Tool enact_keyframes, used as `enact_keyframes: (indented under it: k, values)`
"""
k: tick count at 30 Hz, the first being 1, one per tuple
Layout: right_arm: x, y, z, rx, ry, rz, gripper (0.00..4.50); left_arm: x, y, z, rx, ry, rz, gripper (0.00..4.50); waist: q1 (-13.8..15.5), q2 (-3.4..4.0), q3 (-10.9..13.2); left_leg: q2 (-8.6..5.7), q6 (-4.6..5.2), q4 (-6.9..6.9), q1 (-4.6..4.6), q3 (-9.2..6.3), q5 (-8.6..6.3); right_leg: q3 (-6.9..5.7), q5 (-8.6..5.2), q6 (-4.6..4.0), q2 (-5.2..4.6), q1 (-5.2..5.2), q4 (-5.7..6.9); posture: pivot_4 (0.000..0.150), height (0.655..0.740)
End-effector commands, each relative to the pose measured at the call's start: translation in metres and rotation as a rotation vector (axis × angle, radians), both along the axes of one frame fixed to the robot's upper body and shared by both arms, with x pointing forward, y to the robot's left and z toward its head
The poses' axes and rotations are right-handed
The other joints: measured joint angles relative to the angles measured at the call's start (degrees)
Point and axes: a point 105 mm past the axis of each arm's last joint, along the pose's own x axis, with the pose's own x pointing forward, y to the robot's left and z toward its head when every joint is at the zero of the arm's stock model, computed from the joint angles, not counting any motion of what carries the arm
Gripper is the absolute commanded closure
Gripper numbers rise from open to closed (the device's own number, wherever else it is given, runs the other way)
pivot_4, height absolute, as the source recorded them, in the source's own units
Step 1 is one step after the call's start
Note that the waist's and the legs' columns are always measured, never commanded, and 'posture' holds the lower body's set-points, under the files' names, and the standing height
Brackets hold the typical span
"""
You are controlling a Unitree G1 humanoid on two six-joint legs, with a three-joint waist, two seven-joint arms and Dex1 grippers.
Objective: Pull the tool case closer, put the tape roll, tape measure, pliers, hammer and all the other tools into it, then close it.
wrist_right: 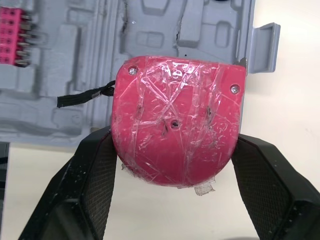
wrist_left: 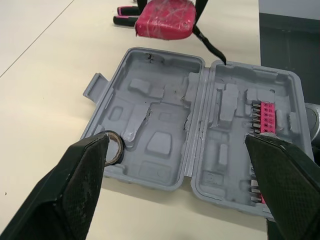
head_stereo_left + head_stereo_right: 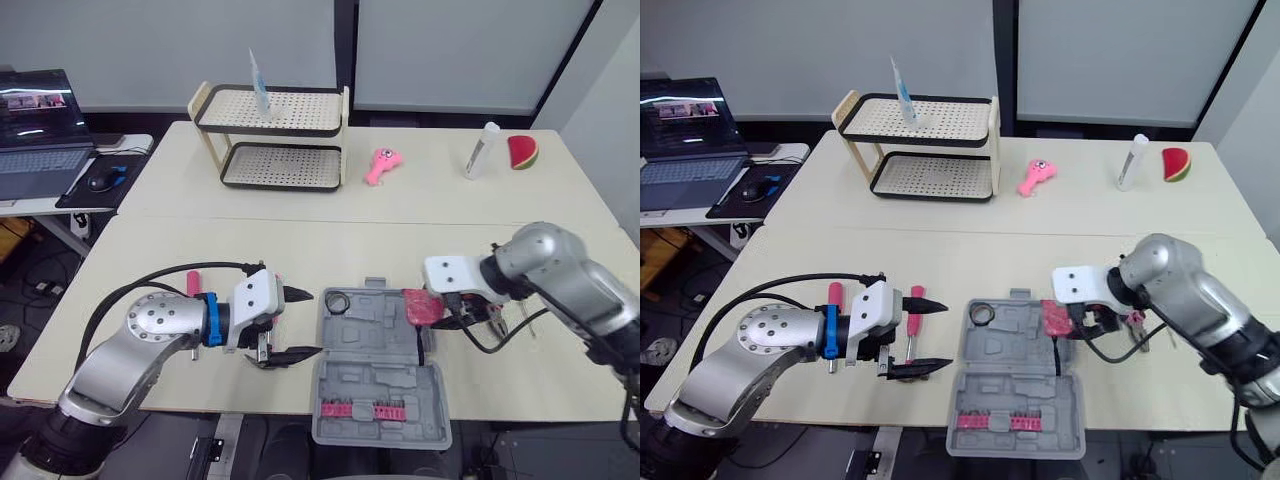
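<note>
While the tool case lies open — tape roll inside — the right gripper clamps the tape measure, left gripper spread.

Grey tool case open, black tape roll inside, pink tape measure at rim

My desk carries the open tool case. A screwdriver lies left of it and pliers right. A rack, pink toy, white bottle and melon slice lie beyond it.
</note>
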Motion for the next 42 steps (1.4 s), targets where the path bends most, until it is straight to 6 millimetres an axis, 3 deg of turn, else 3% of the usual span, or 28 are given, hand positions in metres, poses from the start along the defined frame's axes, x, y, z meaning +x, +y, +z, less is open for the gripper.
enact_keyframes:
  k: [1,4,14,26,27,30,37,42]
  values:
    - [0.010,0.004,-0.001,-0.049,-0.019,0.016,1.36,0.002,-0.004,0.004,0.001,-0.035,-0.004,0.00,-0.1,0.00,0.0,0.00,0.00,0.01,-0.14,0.05,0.00,0.01,0.00,0.00,0.00,-0.15,0.03,0.150,0.7290]
    - [0.017,0.007,-0.012,-0.096,-0.015,0.036,1.36,0.001,-0.006,0.002,0.003,-0.037,-0.004,0.00,-0.2,0.01,0.0,0.02,-0.17,0.33,-0.82,0.02,0.10,-0.01,0.01,-0.01,0.00,-0.85,0.40,0.150,0.7290]
    - [0.033,0.011,-0.023,-0.133,-0.028,0.030,1.36,0.000,-0.013,0.001,0.004,-0.043,-0.017,0.00,-0.2,0.01,0.0,0.02,-0.03,0.47,-0.80,0.10,0.02,0.00,0.01,0.00,0.01,-1.04,0.77,0.150,0.7290]
    - [0.039,0.012,-0.028,-0.157,-0.024,0.036,1.36,-0.004,-0.018,0.005,-0.003,-0.042,-0.030,0.00,-0.2,0.02,0.0,0.02,-0.02,0.56,-0.82,0.10,0.01,0.01,0.01,0.00,0.02,-1.07,0.87,0.150,0.7290]
    - [0.040,0.013,-0.027,-0.154,-0.026,0.033,0.80,-0.004,-0.018,0.005,-0.003,-0.042,-0.030,0.00,-0.2,0.02,0.0,0.02,-0.03,0.57,-0.82,0.11,0.02,0.02,0.01,0.00,0.02,-1.07,0.88,0.150,0.7290]
    - [0.044,0.014,-0.022,-0.142,-0.042,0.029,0.04,-0.005,-0.020,0.005,-0.005,-0.040,-0.032,0.00,-0.2,0.02,0.0,0.02,-0.02,0.57,-0.82,0.10,0.01,0.02,0.01,0.00,0.02,-1.08,0.90,0.150,0.7290]
    - [0.042,0.018,0.002,-0.067,-0.085,0.045,0.01,-0.007,-0.022,0.007,-0.016,-0.030,-0.035,0.00,-0.2,0.02,0.0,0.01,-0.02,0.58,-0.83,0.10,0.01,0.01,0.01,0.00,0.01,-1.07,0.89,0.150,0.7290]
    - [0.028,0.025,0.023,0.130,-0.120,0.048,0.01,-0.007,-0.021,0.010,-0.042,-0.014,-0.025,0.00,-0.1,0.02,0.0,0.02,-0.02,0.58,-0.85,0.07,0.01,0.01,0.01,0.00,0.00,-1.06,0.88,0.150,0.7290]
